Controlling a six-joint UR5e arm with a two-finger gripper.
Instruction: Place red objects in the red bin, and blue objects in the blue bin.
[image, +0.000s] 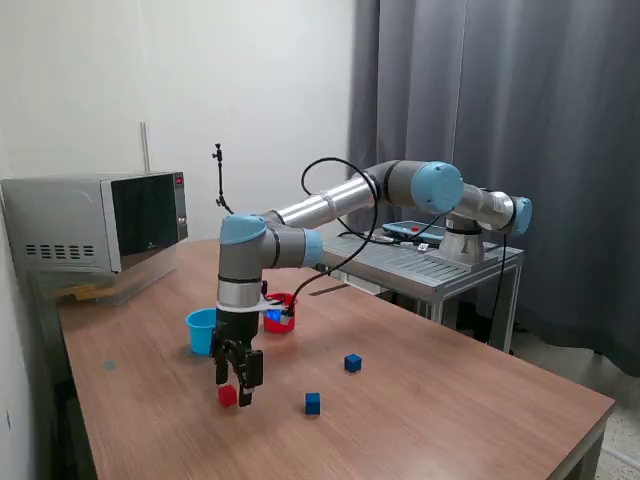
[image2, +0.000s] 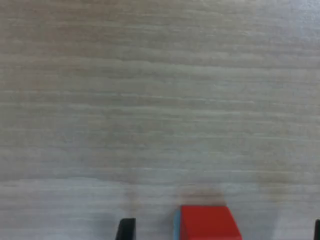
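Observation:
My gripper (image: 234, 390) is open and low over the wooden table, its fingers either side of a tiny red cube (image: 228, 396). In the wrist view the red cube (image2: 206, 223) sits between the two dark fingertips (image2: 126, 229), apart from both. Two dark blue cubes (image: 352, 363) (image: 313, 402) lie on the table to the exterior view's right of the gripper. The red cup (image: 281, 313) and the light blue cup (image: 201, 330) stand behind the gripper, partly hidden by the arm. A second red cube is not visible.
A microwave (image: 100, 220) stands at the table's back on the exterior view's left. A metal stand (image: 440, 265) carrying the arm's base is beyond the table on the exterior view's right. The arm and its cable reach over the cups.

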